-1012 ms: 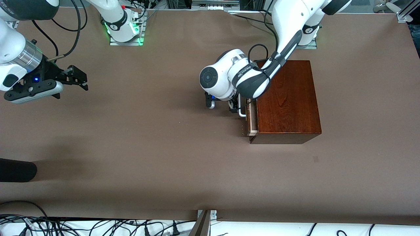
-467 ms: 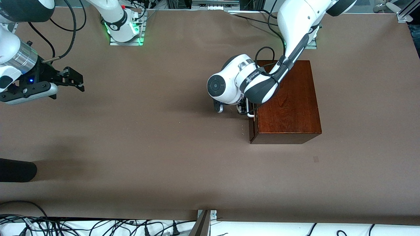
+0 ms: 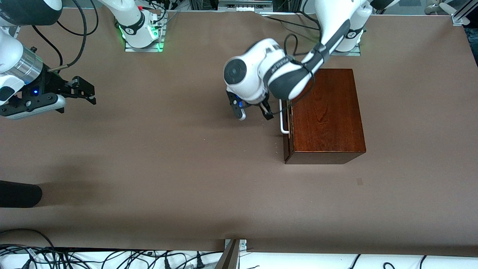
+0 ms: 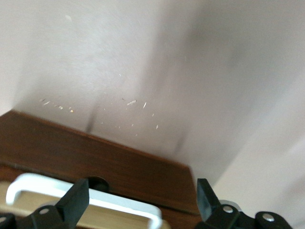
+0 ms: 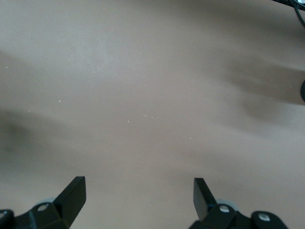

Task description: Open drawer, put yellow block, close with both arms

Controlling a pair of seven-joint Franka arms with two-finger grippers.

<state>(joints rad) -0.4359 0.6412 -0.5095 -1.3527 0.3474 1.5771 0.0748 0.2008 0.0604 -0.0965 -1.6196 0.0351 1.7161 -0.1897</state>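
The left gripper [image 3: 254,112] is held with jaws apart, lifted off the handle [image 3: 283,116] it was at earlier. The drawer [image 3: 286,127] has been pushed shut. The right gripper [image 3: 86,90] waits, jaws apart, over the worktop [image 3: 168,168].

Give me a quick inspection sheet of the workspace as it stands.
Surface: brown table cover, bare apart from the box.
Job's things: drawer shut flush in the dark wooden box; white handle free; yellow block: nothing seen.
Clutter: nothing seen.
End effectors: left end effector open, over the table in front of the drawer, off the handle; right end effector open, waiting over the right arm's end of the table.
Cables: bundle along the table edge nearest the front camera.
Surroundings: dark object intruding at the right arm's end.
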